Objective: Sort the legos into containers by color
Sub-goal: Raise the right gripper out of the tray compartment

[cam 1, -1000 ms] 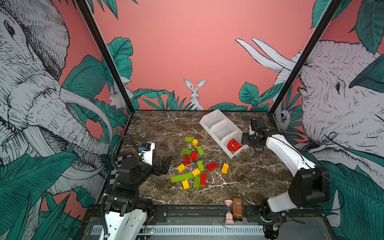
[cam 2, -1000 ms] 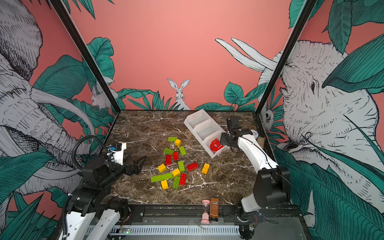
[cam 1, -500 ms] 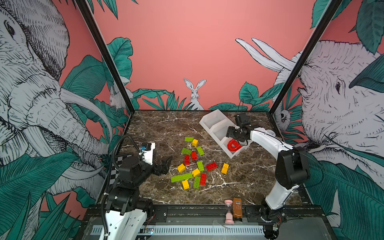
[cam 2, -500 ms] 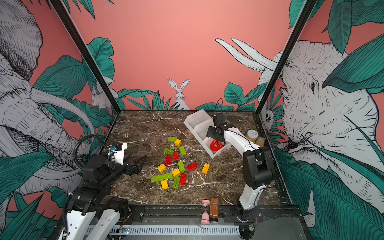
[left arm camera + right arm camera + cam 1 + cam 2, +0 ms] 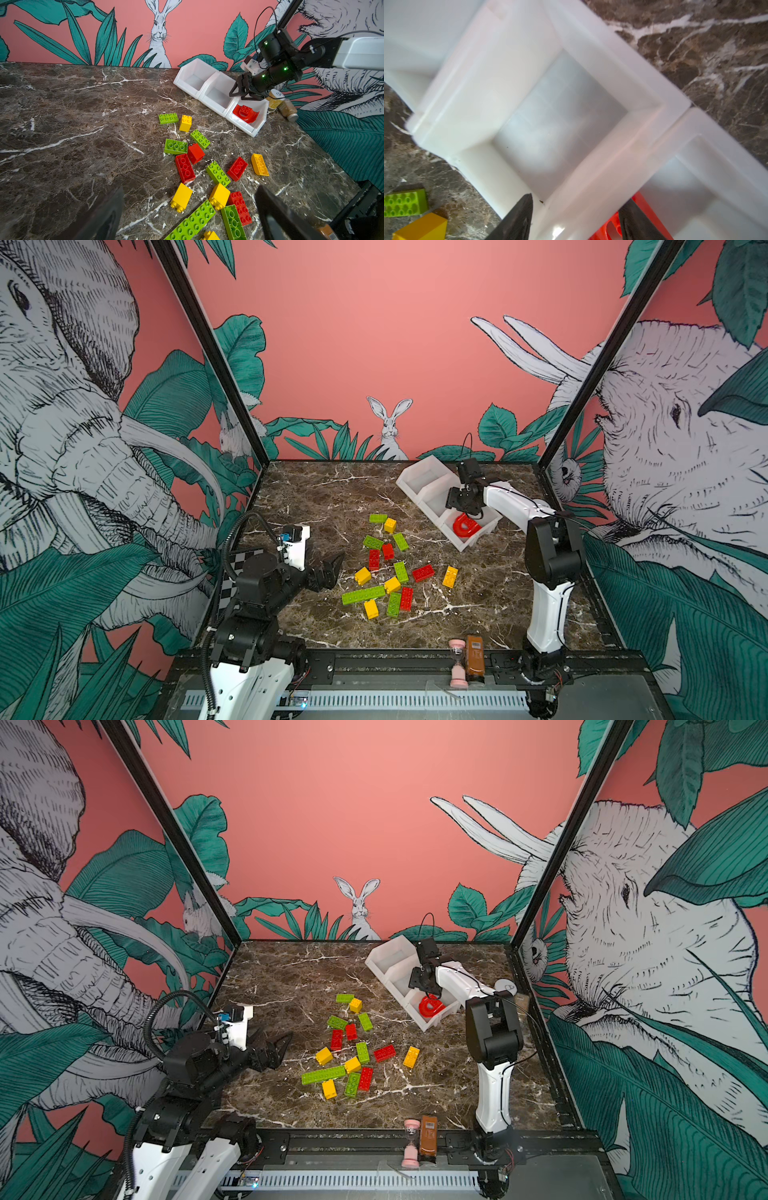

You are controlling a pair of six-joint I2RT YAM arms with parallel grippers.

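Barely started: one red arch [image 5: 466,526] lies in the containers [image 5: 415,472] near the table's [image 5: 332,489] back right corner; other legos [image 5: 400,571] litter the middle. Right gripper [image 5: 243,95] hovers there half-parted, empty; left gripper [image 5: 331,570] gapes, empty.

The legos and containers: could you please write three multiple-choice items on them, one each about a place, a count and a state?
1. Where does the red arch lie? A) front end container B) middle container C) among the loose bricks
2. How many containers hold a lego? A) none B) one C) three
3. How is the left gripper? A) open, empty B) shut on a yellow brick C) shut on a green brick
1 A: the arch rests inside that end bin; 2 B: the other two are bare; 3 A: its jaws stand apart, nothing between.
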